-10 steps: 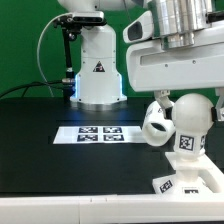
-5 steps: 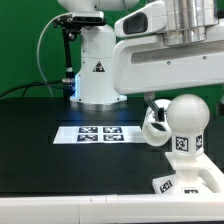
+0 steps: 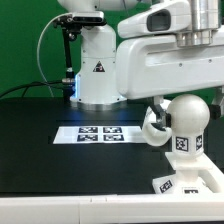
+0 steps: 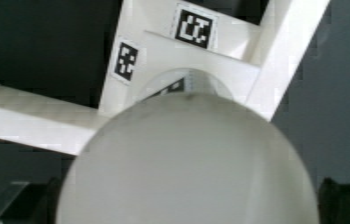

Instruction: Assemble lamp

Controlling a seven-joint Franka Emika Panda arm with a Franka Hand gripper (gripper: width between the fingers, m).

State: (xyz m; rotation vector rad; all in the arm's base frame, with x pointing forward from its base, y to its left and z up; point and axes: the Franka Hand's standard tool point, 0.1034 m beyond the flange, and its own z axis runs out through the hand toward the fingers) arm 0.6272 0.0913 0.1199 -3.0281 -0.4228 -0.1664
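Lamp bulb [image 3: 186, 113] upright on base [image 3: 192, 182]; b/w sq tags [image 3: 183, 143] on both; gripper [image 3: 184, 97] open.

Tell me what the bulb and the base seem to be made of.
Bulb: apparently white plastic, smooth and slightly matte, with a soft highlight on its round top. Base: likely the same white plastic, with flat angular faces bearing printed tags.
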